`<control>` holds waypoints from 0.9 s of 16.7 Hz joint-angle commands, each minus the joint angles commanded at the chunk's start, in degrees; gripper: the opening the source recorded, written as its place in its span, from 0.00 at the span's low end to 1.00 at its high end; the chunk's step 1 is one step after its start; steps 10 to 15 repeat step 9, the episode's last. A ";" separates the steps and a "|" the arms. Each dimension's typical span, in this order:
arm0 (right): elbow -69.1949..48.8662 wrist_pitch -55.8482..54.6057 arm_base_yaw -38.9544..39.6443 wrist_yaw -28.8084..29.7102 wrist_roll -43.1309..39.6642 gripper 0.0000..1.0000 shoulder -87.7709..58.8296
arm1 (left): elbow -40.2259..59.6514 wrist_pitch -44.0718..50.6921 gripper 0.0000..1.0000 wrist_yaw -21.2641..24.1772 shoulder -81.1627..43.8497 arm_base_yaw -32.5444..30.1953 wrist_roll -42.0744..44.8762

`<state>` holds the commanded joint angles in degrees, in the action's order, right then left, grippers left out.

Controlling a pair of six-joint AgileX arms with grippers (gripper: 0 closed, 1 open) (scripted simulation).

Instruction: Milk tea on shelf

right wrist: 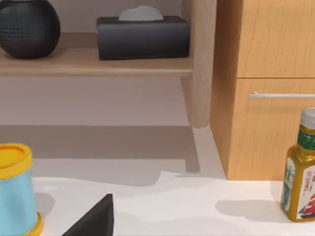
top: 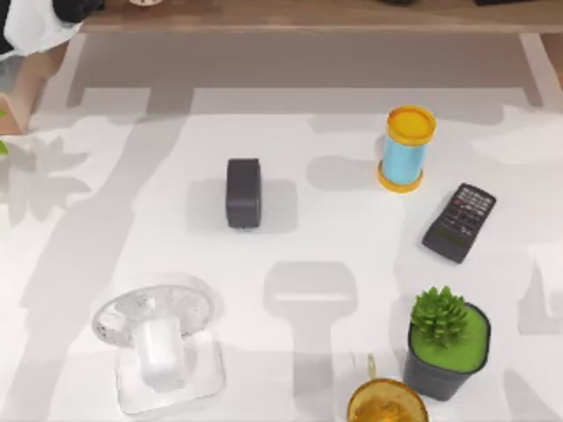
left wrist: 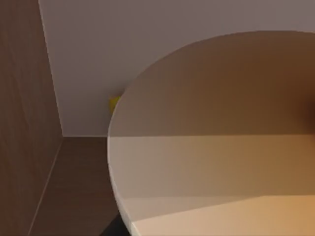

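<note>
The left gripper (top: 37, 16) hangs by the shelf's (top: 308, 16) left end, its fingers apparently closed on the milk tea (top: 29, 88). The cup looks light, thin-walled and easily squashed, so a mid-body hold with gentle pressure suits it.

The worktop (top: 334, 237) is brightly and evenly lit from above, with soft grey shadows thrown across it. A broad band of shade is cast under the shelf (top: 308, 16) at the far edge. Short shadows are seen beside the blue cylinder (top: 405, 148) and the dark box (top: 244, 192). The left wrist view is dim and blurred.
</note>
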<state>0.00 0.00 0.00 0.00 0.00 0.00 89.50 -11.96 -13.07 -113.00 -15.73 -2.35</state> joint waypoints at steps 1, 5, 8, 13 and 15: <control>0.00 0.00 0.00 0.00 0.00 1.00 0.00 | 0.00 0.00 0.83 0.00 0.00 0.00 0.00; 0.00 0.00 0.00 0.00 0.00 1.00 0.00 | 0.00 0.00 1.00 0.00 0.00 0.00 0.00; 0.00 0.00 0.00 0.00 0.00 1.00 0.00 | 0.00 0.00 1.00 0.00 0.00 0.00 0.00; 0.00 0.00 0.00 0.00 0.00 1.00 0.00 | 0.00 0.00 1.00 0.00 0.00 0.00 0.00; 0.00 0.00 0.00 0.00 0.00 1.00 0.00 | 0.00 0.00 1.00 0.00 0.00 0.00 0.00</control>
